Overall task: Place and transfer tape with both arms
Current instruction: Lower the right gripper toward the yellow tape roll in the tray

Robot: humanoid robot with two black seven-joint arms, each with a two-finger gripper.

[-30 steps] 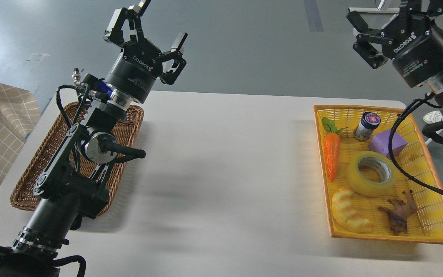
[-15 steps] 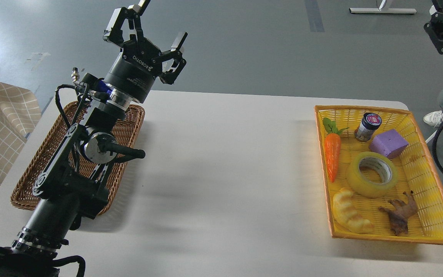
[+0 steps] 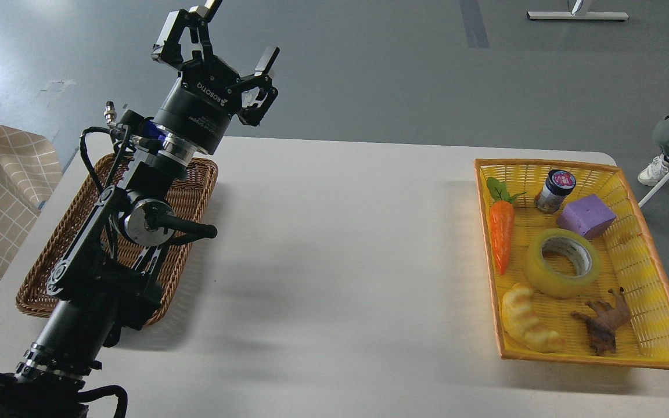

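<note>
one arm left; right arm gone, tape unmoved.

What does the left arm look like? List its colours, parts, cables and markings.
The left arm is black and jointed, with a silver joint disc, a silver ring and a blue glint at the wrist. Black cables loop alongside it. Its left gripper is black with pale fingertip pads and white "ROBOTIQ" lettering on the cylindrical body.

The black jointed left arm hides much of the brown wicker basket; the right claw lies outside the view.
</note>
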